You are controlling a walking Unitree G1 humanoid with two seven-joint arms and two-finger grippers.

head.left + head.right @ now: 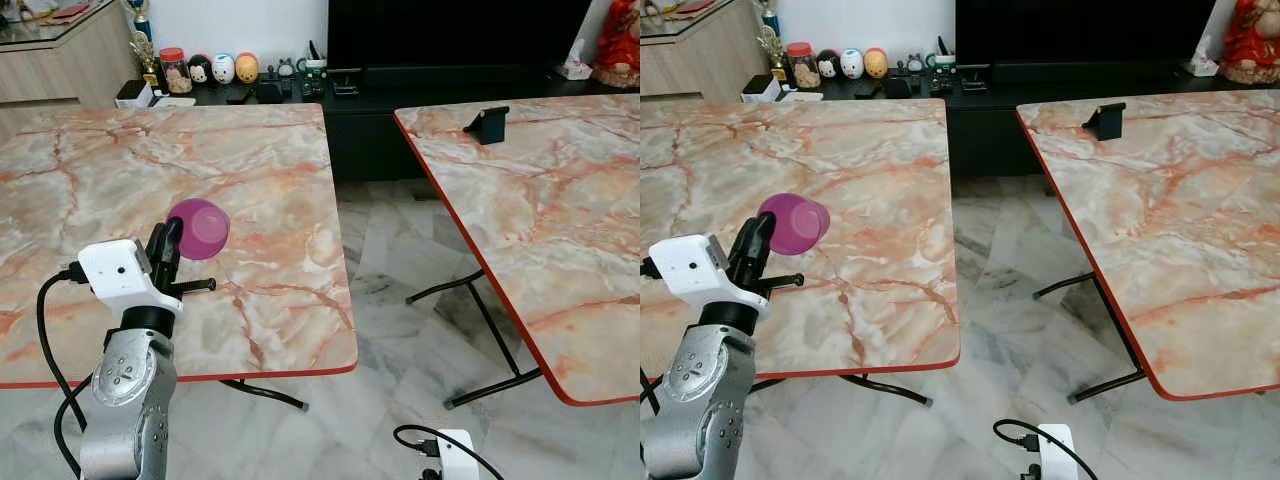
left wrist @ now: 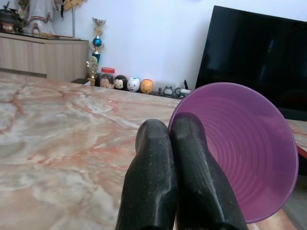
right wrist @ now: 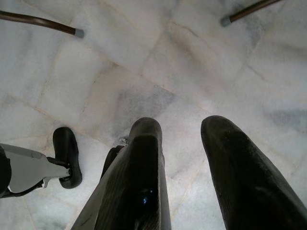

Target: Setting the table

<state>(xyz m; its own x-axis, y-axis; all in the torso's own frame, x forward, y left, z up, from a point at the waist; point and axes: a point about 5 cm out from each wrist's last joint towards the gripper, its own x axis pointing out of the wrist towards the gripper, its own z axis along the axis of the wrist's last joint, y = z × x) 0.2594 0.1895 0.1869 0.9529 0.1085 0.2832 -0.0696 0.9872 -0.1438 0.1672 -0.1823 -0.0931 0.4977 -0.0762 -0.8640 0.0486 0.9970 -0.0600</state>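
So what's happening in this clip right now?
The robot's left pincer is shut on the rim of a purple plastic cup, holding it tipped on its side above the left marble-patterned folding table. The right pincer hangs open over the tiled floor. A small black phone stand sits on the right table.

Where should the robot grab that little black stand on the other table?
Probably from above, pinching the black stand across its two flat sides. It looks like a narrow wedge sitting upright near the far edge of the right table, so a top grip fits its width. Its exact shape is too small to tell.
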